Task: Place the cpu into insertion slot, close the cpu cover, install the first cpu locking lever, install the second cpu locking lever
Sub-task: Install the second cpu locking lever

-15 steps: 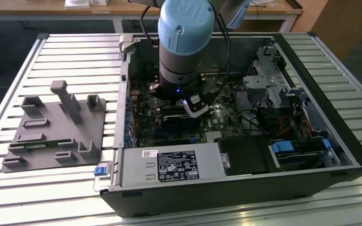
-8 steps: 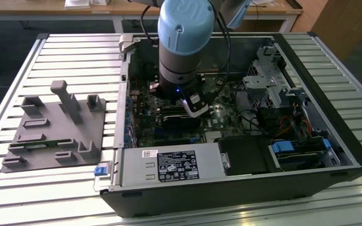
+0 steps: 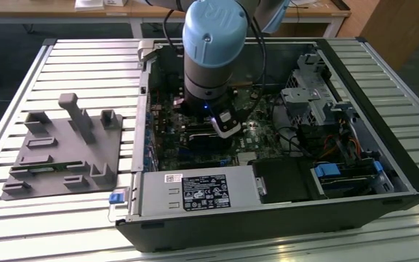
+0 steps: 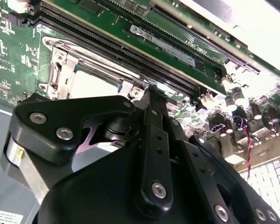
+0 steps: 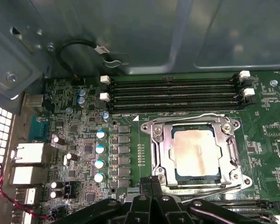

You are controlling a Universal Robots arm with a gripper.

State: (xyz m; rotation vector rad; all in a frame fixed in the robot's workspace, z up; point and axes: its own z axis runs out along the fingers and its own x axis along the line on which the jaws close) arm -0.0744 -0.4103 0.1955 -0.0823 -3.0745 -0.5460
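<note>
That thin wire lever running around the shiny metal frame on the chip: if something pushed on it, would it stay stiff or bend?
The locking lever looks like slim bent wire, so it probably flexes a little and springs back. Its bare metal may slip against a fingertip. It lies close along the cpu cover, which frames the cpu, so it likely pivots rather than slides.

One cpu, perhaps four memory slots

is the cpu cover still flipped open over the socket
No, in the first wrist view the cpu cover lies flat around the cpu, framing it.
</note>
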